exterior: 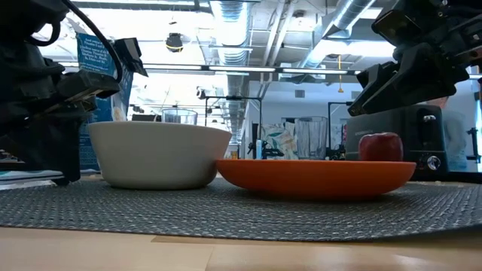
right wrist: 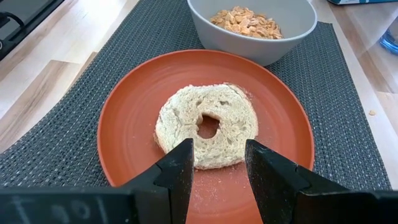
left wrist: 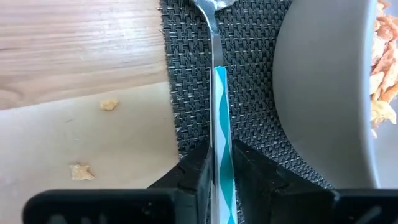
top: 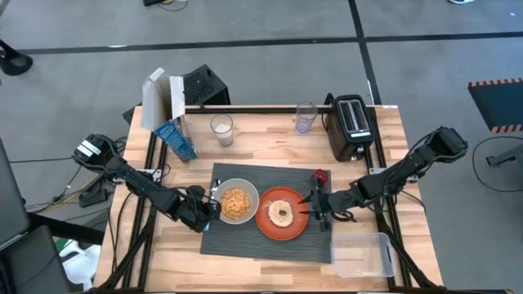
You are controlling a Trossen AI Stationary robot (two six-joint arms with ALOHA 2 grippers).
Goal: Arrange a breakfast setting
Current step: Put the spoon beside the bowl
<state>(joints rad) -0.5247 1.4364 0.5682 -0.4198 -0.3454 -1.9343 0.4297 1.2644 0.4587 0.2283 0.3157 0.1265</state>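
A dark grey ribbed placemat (top: 270, 237) lies mid-table. On it stand a pale grey bowl (top: 237, 202) of cereal and a red-orange plate (top: 282, 215) bearing a bagel half (right wrist: 207, 124). A small red round item (exterior: 380, 144) rests on the mat's far right corner. A metal spoon (left wrist: 217, 81) with a teal-and-white striped handle lies along the mat's left edge beside the bowl, and my left gripper (left wrist: 221, 180) is shut on it. My right gripper (right wrist: 217, 180) hangs open above the plate's right side, with the bagel's edge showing between its fingers and untouched. My left gripper pinches the spoon's striped handle (left wrist: 222, 155) between its two fingers, which come steeply from above and stand on the handle's two long sides. The spoon runs straight out ahead of the fingers. Its metal neck (left wrist: 214, 37) lies low over the mat beside the bowl's wall.
A black toaster (top: 351, 126) and two clear glasses (top: 221, 129) (top: 305, 117) stand along the far edge, with cartons (top: 167, 114) at the far left. A clear plastic tub (top: 359, 253) sits near right. Cereal crumbs (left wrist: 109, 104) lie on the wood left of the mat.
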